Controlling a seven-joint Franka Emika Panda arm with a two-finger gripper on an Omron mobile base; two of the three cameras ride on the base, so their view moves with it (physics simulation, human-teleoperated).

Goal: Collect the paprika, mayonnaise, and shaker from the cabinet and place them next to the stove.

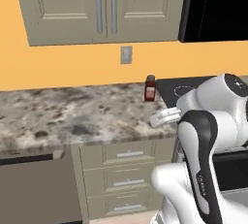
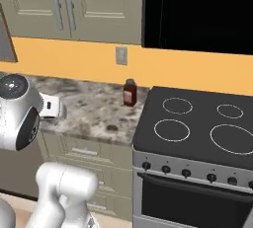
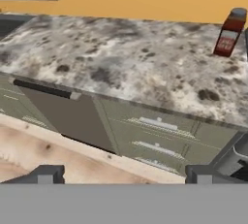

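On the counter, by the stove:
paprika: the paprika [image 1: 150, 88] [image 2: 130, 93] [image 3: 229, 32] stood upright on the speckled counter [image 1: 72, 114] [image 2: 94, 108] [image 3: 121, 63], near the back wall, just beside the stove's left edge. Dark cap up, pale label facing me.
stove: the stove [image 2: 197, 126] sat right of the counter, black top with four white rings, black knobs along the silver front. From the left base view I saw only the back left of its top and part of the oven front, my arm hiding the rest.
cabinet: the cabinet [image 1: 104, 7] [image 2: 74, 5] hung above the counter, both doors closed, grey bar handles side by side at the middle.
gripper: my gripper [image 3: 121, 174] was wide open and held nothing. Its fingertips [image 3: 46, 173] sat at the bottom of the hand view, well apart, looking over the counter's front edge and the drawers [image 3: 155, 136] below.
outlet: a wall outlet [image 1: 126, 55] [image 2: 121, 55] was on the orange wall just above the paprika.
mayonnaise, shaker: couldn't tell where they were.
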